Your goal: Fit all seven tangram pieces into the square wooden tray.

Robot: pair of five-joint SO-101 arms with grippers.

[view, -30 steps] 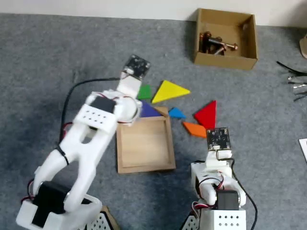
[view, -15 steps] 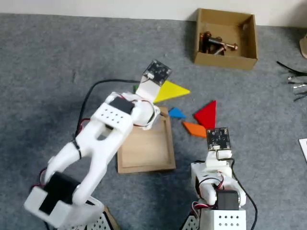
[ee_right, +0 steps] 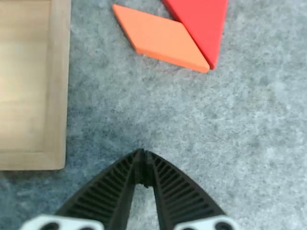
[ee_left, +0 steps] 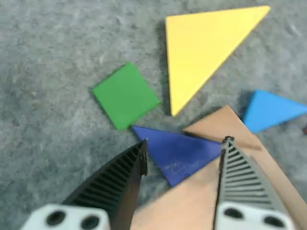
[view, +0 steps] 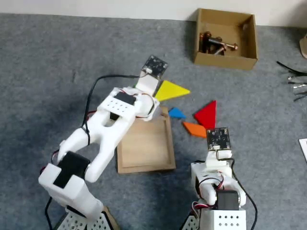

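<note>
The dark blue triangle (ee_left: 180, 152) lies half on the wooden tray's (ee_left: 225, 125) corner rim, inside the open span of my left end effector (ee_left: 185, 143), with its long edge running across that span. Just beyond the tips sit the green square (ee_left: 125, 96) and the yellow triangle (ee_left: 201, 45), which I judge crowd the approach. My right end effector (ee_right: 143, 152), closed and empty, is farther off, with the orange parallelogram (ee_right: 160, 37) and the red triangle (ee_right: 201, 17) ahead of it.

A square wooden tray (view: 148, 151) lies on the grey table (view: 48, 57). The white left arm (view: 112, 122) stretches over the tray's far left corner, its wrist just beside a large yellow triangle (view: 171, 90). To the tray's right lie a small blue triangle (view: 176, 113), a red triangle (view: 207, 115) and an orange parallelogram (view: 193, 128). The white right arm (view: 218, 191) sits folded near them. An open cardboard box (view: 223, 61) stands well apart.
</note>
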